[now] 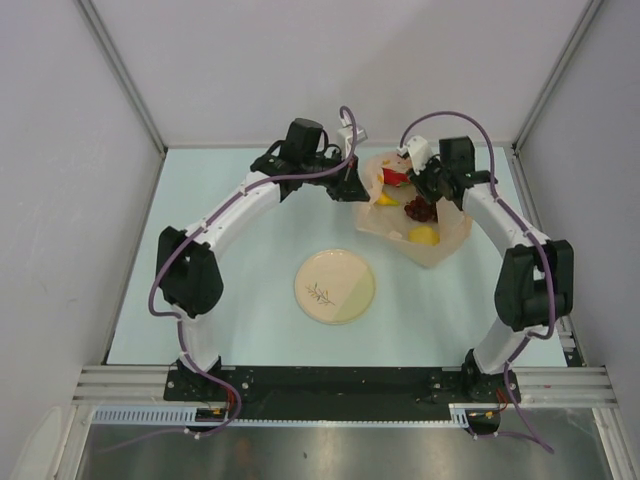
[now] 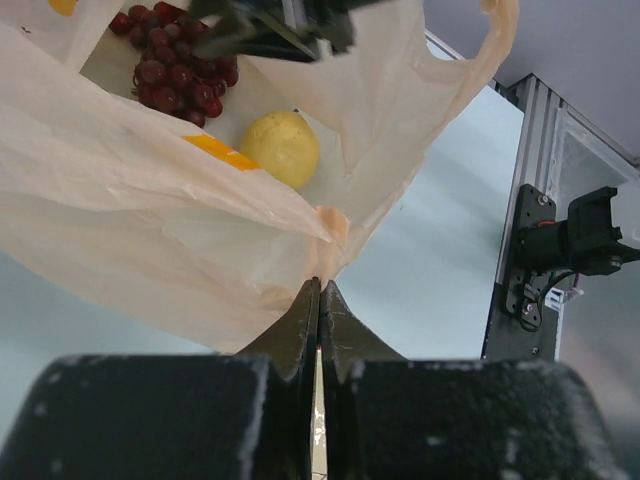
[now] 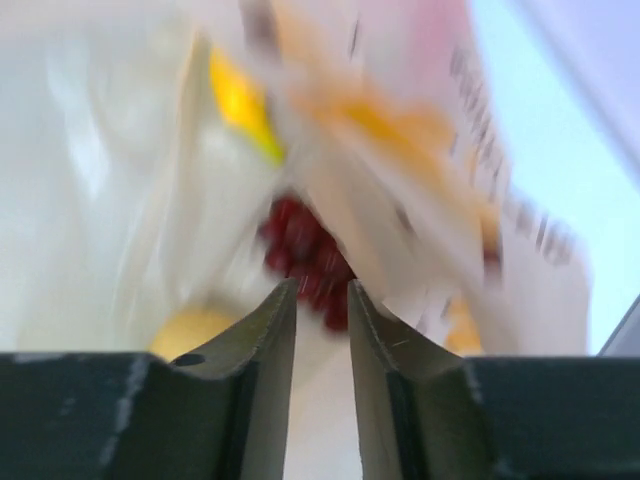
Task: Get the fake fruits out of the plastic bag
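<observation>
The grape bunch (image 3: 308, 250) lies dead ahead of my right end effector (image 3: 322, 288), tips slightly parted and empty (my left end effector (image 2: 320, 288) pinches the plastic bag (image 2: 150, 230) by its rim).

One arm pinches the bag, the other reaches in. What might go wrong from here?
1. The left pincer holds only a thin fold of the plastic bag; it may slip, and the bag's mouth could collapse.
2. The right pincer, jaws narrowly apart, points at the grape bunch with loose film close beside it; it might catch bag instead of grapes.
3. The lemon is round and could roll if the bag is tugged.
</observation>
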{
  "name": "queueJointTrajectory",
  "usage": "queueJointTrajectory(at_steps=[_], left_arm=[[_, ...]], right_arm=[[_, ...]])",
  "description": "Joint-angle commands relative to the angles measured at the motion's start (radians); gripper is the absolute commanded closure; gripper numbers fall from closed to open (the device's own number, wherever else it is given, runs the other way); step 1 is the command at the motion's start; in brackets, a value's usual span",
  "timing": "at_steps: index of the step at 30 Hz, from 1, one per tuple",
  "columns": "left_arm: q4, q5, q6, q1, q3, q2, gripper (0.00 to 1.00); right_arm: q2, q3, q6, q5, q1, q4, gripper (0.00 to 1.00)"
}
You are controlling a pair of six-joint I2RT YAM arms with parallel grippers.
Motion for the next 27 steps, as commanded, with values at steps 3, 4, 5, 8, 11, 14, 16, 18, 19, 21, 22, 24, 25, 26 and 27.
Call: queueJointTrajectory(at_steps=[3, 4, 5, 8, 11, 14, 16, 18, 19, 21, 22, 24, 25, 26, 27], left_arm=[[0.011, 0.014, 0.022, -0.012, 0.025, -0.009, 0.97], [0.007, 0.012, 0.025, -0.010, 0.020, -0.012, 0.97], [0.005, 0.010, 0.031, -0.012, 0.017, -0.015, 0.96], [0.000, 0.003, 0.039, -0.012, 0.009, -0.023, 0.96], [-0.003, -0.002, 0.040, -0.012, 0.011, -0.023, 0.96], [-0.004, -0.005, 0.042, -0.012, 0.015, -0.017, 0.97], [-0.007, -0.005, 0.042, -0.012, 0.025, -0.014, 0.97], [-0.013, -0.006, 0.042, -0.012, 0.035, -0.009, 0.97], [-0.013, -0.006, 0.042, -0.012, 0.041, -0.009, 0.98], [-0.009, -0.019, 0.040, -0.012, 0.048, -0.010, 0.99], [-0.003, -0.020, 0.042, -0.012, 0.049, -0.010, 0.99], [-0.006, -0.019, 0.040, -0.012, 0.063, -0.006, 0.99], [-0.007, -0.019, 0.042, -0.012, 0.066, -0.004, 0.99], [-0.006, -0.016, 0.040, -0.012, 0.069, -0.001, 0.99], [-0.006, -0.014, 0.040, -0.012, 0.077, 0.000, 1.00]], right_arm=[[0.230, 0.261, -0.046, -0.024, 0.005, 0.035, 0.70], [0.258, 0.296, -0.058, -0.018, 0.003, 0.025, 0.70], [0.321, 0.331, -0.064, -0.013, 0.000, 0.002, 0.70], [0.419, 0.493, -0.099, -0.012, -0.012, -0.068, 0.70], [0.487, 0.592, -0.138, 0.001, -0.020, -0.120, 0.69], [0.524, 0.651, -0.170, 0.004, -0.030, -0.172, 0.69], [0.533, 0.674, -0.184, 0.014, -0.030, -0.205, 0.70], [0.474, 0.646, -0.166, 0.007, -0.027, -0.208, 0.70], [0.438, 0.620, -0.155, -0.001, -0.027, -0.194, 0.69], [0.318, 0.496, -0.153, -0.034, -0.014, -0.148, 0.69], [0.282, 0.441, -0.165, -0.048, -0.007, -0.125, 0.69], [0.193, 0.312, -0.217, -0.068, 0.020, -0.119, 0.71], [0.176, 0.280, -0.230, -0.065, 0.031, -0.119, 0.72], [0.168, 0.230, -0.241, -0.058, 0.045, -0.122, 0.73], [0.165, 0.215, -0.253, -0.045, 0.048, -0.124, 0.73]])
